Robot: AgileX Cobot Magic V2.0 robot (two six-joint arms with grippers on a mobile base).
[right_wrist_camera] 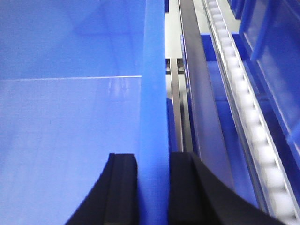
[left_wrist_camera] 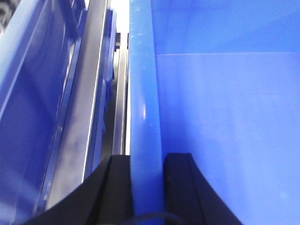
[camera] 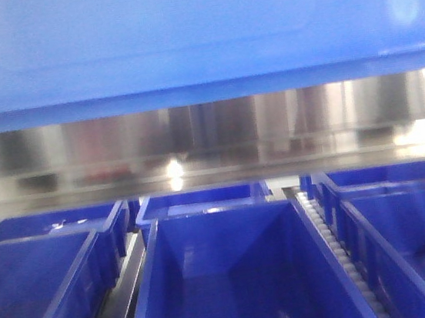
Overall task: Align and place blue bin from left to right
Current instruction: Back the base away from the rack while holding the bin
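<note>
The left tool (left_wrist_camera: 146, 187) is clamping the blue bin (left_wrist_camera: 225, 122) by its rim, one finger on each side of the wall. The right tool (right_wrist_camera: 154, 187) is gripping the opposite rim likewise. In the front view the bin is spanning the 12 o'clock edge, with darker bins (camera: 235, 280) sitting toward 6 o'clock and a roller track (camera: 340, 248) running at 4 o'clock.
</note>
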